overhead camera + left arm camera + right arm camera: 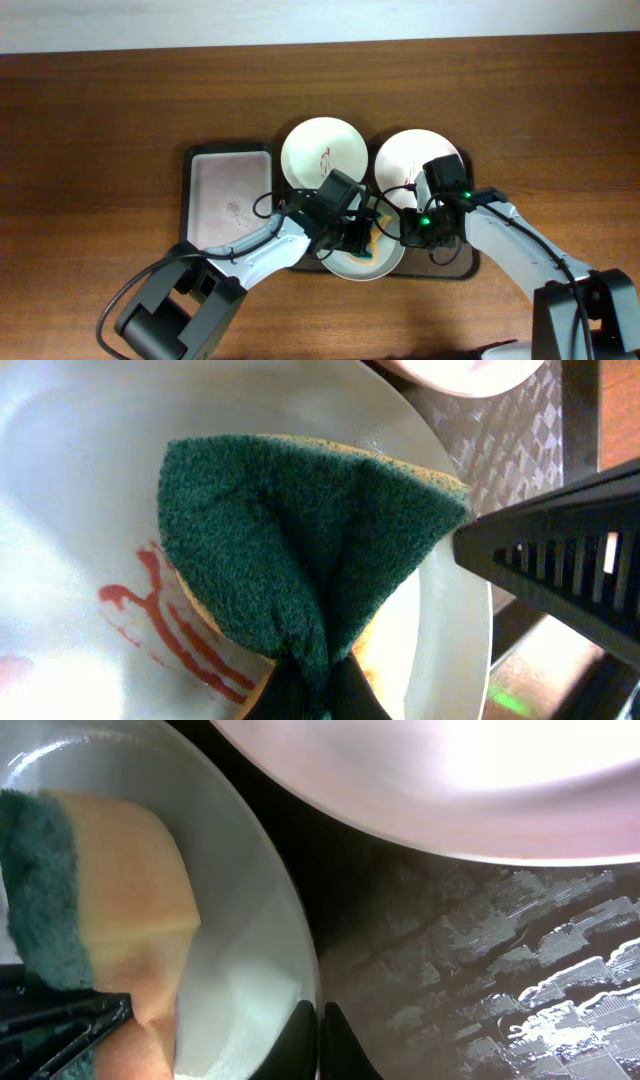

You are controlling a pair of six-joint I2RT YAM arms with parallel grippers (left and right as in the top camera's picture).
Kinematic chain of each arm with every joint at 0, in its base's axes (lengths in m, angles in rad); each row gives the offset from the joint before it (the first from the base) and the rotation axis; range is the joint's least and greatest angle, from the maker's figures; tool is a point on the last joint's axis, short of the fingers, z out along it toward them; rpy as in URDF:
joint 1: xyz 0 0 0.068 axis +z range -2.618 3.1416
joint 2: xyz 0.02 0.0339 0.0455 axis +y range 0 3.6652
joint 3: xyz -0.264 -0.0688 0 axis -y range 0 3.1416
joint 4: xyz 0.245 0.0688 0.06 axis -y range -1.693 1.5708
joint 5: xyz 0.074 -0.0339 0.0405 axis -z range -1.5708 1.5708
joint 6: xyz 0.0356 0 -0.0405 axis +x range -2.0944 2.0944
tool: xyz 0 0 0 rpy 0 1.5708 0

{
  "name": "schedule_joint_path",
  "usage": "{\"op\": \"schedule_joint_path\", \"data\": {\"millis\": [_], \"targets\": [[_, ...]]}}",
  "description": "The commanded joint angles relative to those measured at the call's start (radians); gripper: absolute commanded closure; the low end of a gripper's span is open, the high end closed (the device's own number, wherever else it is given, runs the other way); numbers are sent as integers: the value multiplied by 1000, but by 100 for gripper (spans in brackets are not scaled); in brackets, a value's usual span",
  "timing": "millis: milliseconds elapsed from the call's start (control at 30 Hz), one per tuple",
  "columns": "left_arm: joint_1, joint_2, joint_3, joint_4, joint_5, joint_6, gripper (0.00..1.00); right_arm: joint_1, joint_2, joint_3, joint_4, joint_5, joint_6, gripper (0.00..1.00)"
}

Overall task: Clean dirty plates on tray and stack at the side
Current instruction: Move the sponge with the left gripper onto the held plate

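Observation:
The dark brown tray (456,266) holds three plates. Two white plates (322,150) (410,156) lie at its far side, each with red squiggles. A pale mint plate (349,266) lies at the near side, with red smears (170,630) in its centre. My left gripper (358,238) is shut on a green and yellow sponge (300,540), which rests on the mint plate beside the smears. My right gripper (318,1032) is shut on the mint plate's right rim (290,940), low over the tray floor. The sponge also shows in the right wrist view (110,910).
A smaller dark tray with pinkish lining (230,195) stands just left of the brown tray. One white plate (450,780) lies close beyond my right gripper. Wooden table (100,120) surrounds both trays. The two arms are close together over the mint plate.

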Motion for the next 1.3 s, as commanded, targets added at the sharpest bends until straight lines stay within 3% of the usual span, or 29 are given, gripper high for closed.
{"op": "schedule_joint_path", "data": {"millis": [0,67,400,600,733,1100,1267], "targets": [[1,23,14,-42,-209,-10,100,7,7,-6,-5,16,2,96],[1,23,14,-67,-274,-10,100,7,7,-6,-14,16,2,96],[4,18,21,-149,-277,-9,100,7,7,-6,-70,62,2,96],[4,-104,93,-251,-330,3,100,7,7,-6,-68,61,2,96],[4,-186,99,-254,-337,2,100,7,6,-5,-56,18,1,80],[2,-100,98,-261,-361,-3,100,8,5,65,-39,-77,-2,65],[2,-40,98,-246,-347,-5,100,8,6,61,-39,-77,-2,64]]}}
